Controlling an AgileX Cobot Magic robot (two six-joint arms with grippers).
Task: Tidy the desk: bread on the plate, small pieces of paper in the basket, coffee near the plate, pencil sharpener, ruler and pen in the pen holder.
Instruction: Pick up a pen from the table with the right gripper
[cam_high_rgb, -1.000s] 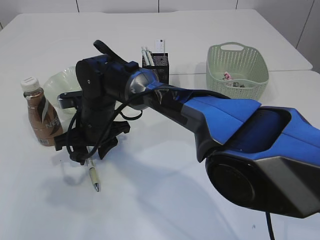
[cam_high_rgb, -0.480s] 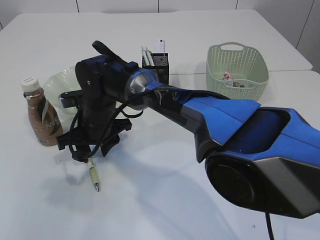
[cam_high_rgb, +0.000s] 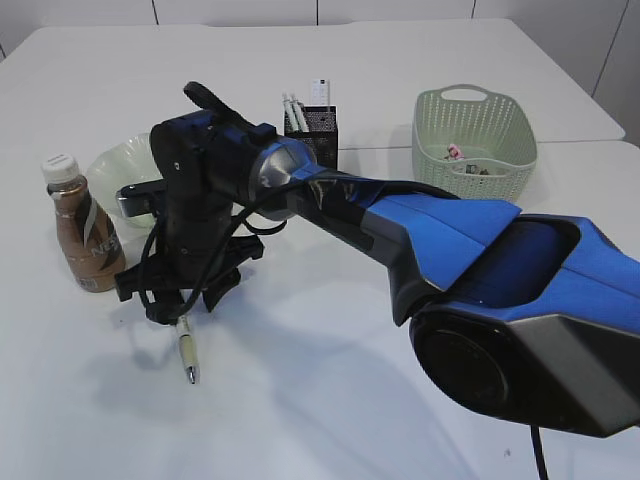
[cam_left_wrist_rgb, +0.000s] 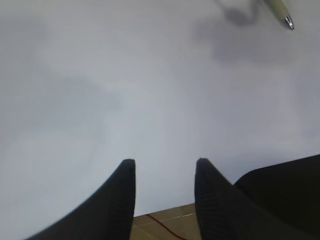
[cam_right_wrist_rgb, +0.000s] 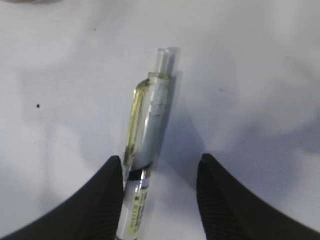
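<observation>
Pale yellow-green translucent pen (cam_right_wrist_rgb: 148, 120) with clear clicker, silver tip.

Even, bright light fills the scene. Soft, diffuse shadows fall on the white table (cam_high_rgb: 330, 400) below the pen (cam_high_rgb: 186, 350), so the light perhaps comes from overhead. Both wrist views are soft-focused, blurriest near their lower edges.
</observation>
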